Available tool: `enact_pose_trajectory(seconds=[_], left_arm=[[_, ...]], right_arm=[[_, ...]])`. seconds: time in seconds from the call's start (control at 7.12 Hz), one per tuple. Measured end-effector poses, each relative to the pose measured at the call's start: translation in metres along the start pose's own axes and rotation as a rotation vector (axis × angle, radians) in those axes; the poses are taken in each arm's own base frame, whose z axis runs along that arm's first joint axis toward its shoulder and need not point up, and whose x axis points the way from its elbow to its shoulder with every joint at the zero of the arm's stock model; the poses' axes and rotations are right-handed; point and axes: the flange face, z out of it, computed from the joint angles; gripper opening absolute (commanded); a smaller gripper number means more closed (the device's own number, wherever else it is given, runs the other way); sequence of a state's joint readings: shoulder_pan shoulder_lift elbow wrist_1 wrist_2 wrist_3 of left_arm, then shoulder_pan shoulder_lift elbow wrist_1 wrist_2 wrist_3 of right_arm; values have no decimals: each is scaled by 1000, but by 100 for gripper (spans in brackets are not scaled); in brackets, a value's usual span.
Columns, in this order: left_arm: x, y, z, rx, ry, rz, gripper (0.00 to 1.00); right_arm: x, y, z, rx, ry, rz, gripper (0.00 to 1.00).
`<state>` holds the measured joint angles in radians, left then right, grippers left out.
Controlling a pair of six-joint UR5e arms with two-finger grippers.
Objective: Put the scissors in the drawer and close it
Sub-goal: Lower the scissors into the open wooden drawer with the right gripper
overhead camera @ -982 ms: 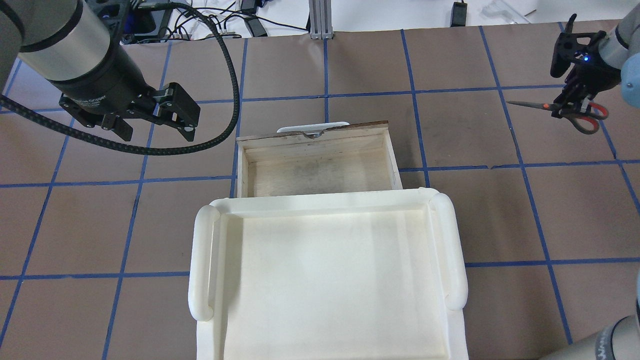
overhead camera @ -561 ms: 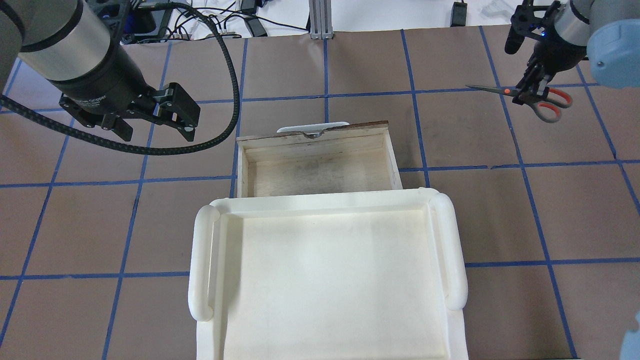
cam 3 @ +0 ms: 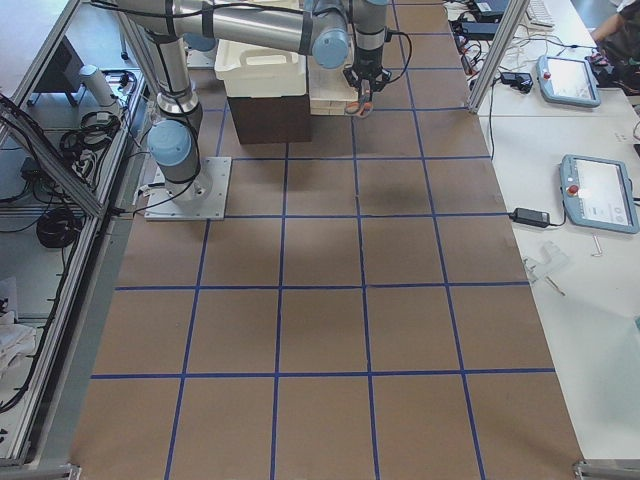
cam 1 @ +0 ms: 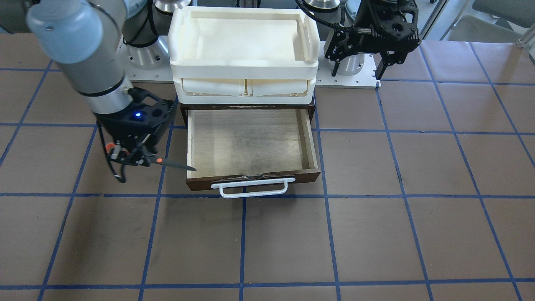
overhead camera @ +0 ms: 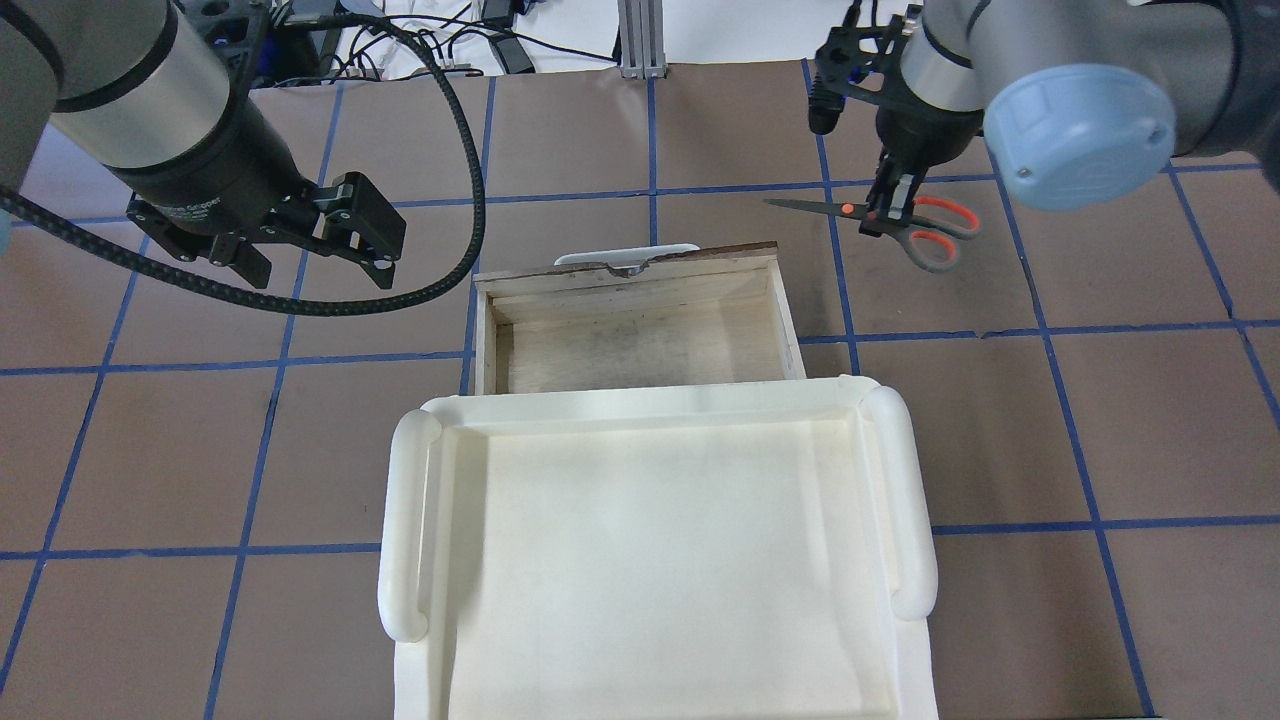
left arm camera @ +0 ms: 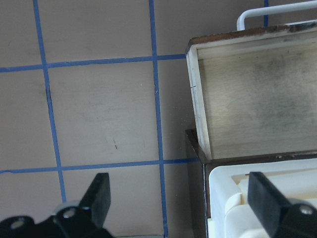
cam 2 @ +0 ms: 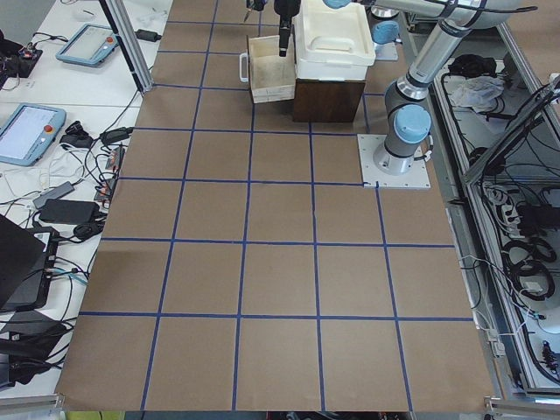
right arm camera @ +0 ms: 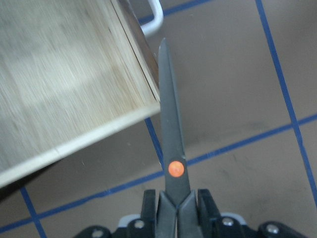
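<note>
One small, stiff, light pair of scissors (overhead camera: 845, 208) hangs pinched in the right gripper (overhead camera: 885, 215) just behind the pivot, blades shut and level, tip at the open drawer (cam 1: 246, 142) front corner, seemingly not inside. Smooth steel may pivot; that hold suits. Left gripper (overhead camera: 312, 262) gapes wide, empty, above the tabletop (overhead camera: 1000, 420).

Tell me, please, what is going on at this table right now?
The right pincer grips the scissors just behind the pivot, with the blades beside the front corner of the drawer. The drawer stands open and empty under the cream tray unit. The left pincer hangs open and empty on the drawer's other side.
</note>
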<state>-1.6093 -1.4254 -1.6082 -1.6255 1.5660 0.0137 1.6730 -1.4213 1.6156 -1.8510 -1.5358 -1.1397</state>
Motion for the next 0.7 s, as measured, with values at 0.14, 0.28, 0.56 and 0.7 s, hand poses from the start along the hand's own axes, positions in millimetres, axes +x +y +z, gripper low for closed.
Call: enact_pose_trajectory(seconds=[0.14, 0.28, 0.56, 0.7], left_arm=[[0, 1, 0, 0, 0, 0, 100], [0, 3, -1, 2, -1, 2, 100], [0, 6, -3, 6, -6, 2, 100], [0, 7, -5, 10, -10, 0, 100]], right_arm=[[-30, -40, 1, 12, 3, -13, 0], [-56, -70, 8, 17, -4, -42, 0], [-87, -101, 25, 15, -27, -102, 0], [-93, -110, 33, 16, -30, -157, 0]])
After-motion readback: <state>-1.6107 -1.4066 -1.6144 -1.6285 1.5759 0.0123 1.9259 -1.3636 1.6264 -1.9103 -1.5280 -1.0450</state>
